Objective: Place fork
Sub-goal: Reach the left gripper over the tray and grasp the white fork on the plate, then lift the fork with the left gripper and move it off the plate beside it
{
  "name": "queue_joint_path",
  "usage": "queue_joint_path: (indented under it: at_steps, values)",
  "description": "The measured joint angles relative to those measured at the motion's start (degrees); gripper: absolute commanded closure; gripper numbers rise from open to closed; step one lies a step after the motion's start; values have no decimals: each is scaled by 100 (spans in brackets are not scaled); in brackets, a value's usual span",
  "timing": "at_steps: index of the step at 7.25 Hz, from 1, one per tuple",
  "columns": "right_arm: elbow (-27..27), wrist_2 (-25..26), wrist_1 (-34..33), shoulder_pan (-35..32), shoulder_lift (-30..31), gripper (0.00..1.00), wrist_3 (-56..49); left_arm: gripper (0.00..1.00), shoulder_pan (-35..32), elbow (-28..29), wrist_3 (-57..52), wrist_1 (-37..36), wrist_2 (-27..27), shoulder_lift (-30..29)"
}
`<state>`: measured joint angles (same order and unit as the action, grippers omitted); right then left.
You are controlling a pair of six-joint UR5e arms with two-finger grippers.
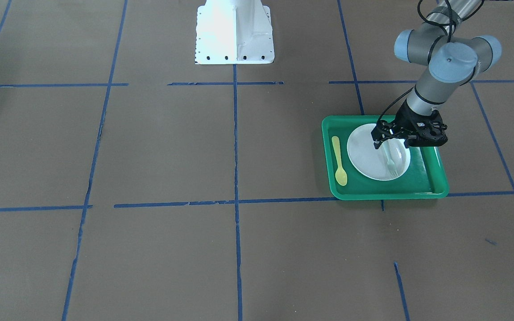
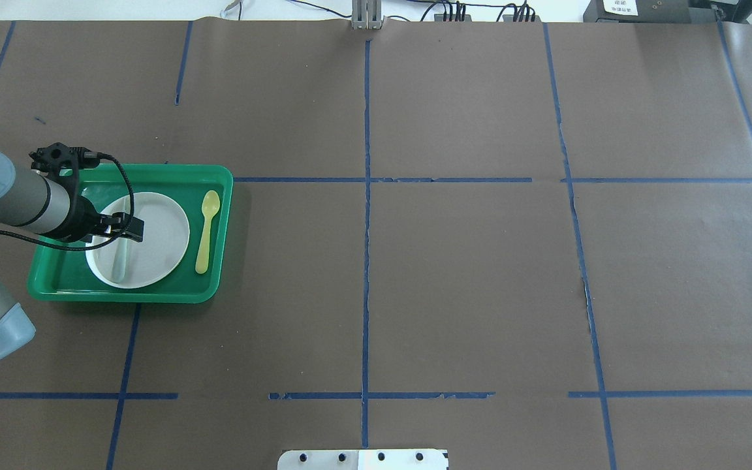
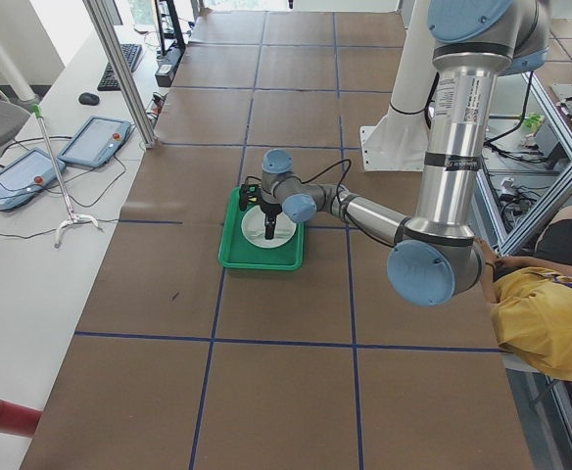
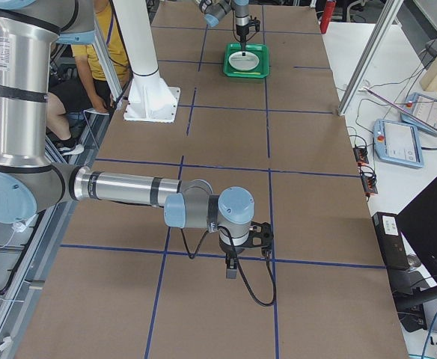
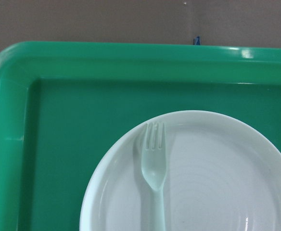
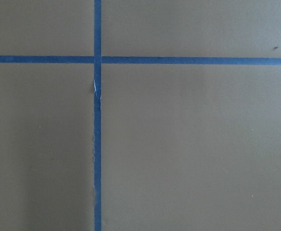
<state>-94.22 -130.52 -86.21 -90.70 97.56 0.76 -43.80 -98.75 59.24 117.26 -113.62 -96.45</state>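
The pale translucent fork (image 1: 390, 161) lies flat on the white plate (image 1: 364, 151) inside the green tray (image 1: 417, 176). Its tines point away from the robot. My left gripper (image 1: 388, 145) hangs just over the fork's handle, and its jaws look open on either side of it. In the overhead view the fork (image 2: 119, 261) crosses the plate's (image 2: 164, 228) left part under the gripper (image 2: 125, 234). The left wrist view shows the fork (image 5: 154, 163) on the plate (image 5: 217, 183), with no fingers in frame. My right gripper (image 4: 231, 271) hangs over bare table far from the tray; I cannot tell its state.
A yellow plastic spoon (image 1: 338, 160) lies in the tray beside the plate, also in the overhead view (image 2: 206, 228). The robot's white base (image 1: 234, 35) stands at the table's near middle. Blue tape lines cross the brown paper cover.
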Motion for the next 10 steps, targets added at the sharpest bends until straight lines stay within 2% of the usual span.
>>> queue_joint_path:
  at_steps: [6, 7, 9, 10]
  values:
    - [0, 4, -1, 0, 0, 0, 3, 15, 110, 112, -43, 7, 36, 6]
    - [0, 6, -1, 0, 0, 0, 2, 30, 126, 111, -43, 7, 29, 17]
    - [0, 8, 1, 0, 0, 0, -2, 88, 155, 101, -38, 7, 19, 30]
    - [0, 7, 3, 0, 0, 0, 0, 100, 158, 97, -36, 5, 15, 37]
